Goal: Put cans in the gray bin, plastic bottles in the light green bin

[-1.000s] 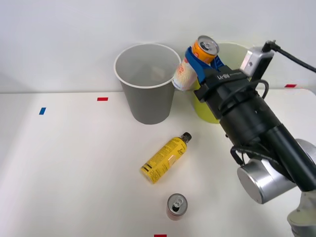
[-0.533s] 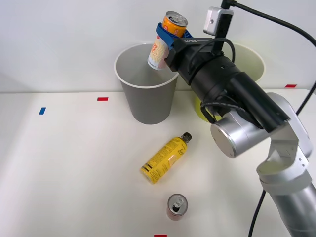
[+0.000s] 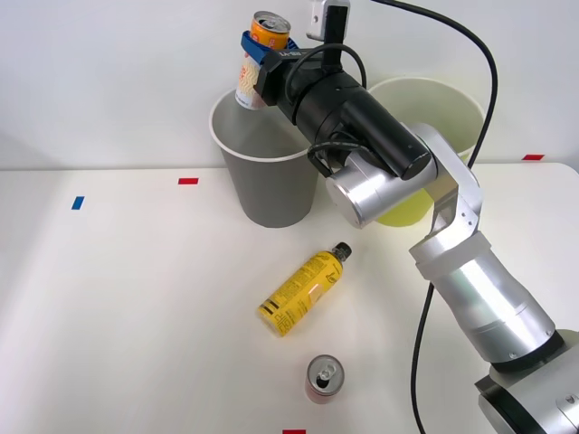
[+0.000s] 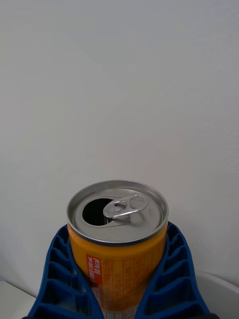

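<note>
White table [image 3: 118, 307] under a pale wall, with small red and blue tape marks along its surface. At the back stand the gray bin [image 3: 268, 185] and, to its right, the green bin [image 3: 443, 104], partly hidden behind the right arm. The right gripper [image 3: 257, 60] is raised above the gray bin's rim, its blue ribbed fingers [image 4: 59, 279] clamped on either side of the orange can [image 3: 256, 61], which is held roughly upright, slightly tilted, silver top up. In the wrist view the orange can [image 4: 118, 239] sits between the fingers with its tab opening showing, the wall behind it. On the table in front of the bins the yellow bottle [image 3: 303, 291] lies on its side, black cap toward the bins. Nearer the front edge the red can [image 3: 325, 377] stands upright, apart from the bottle.
</note>
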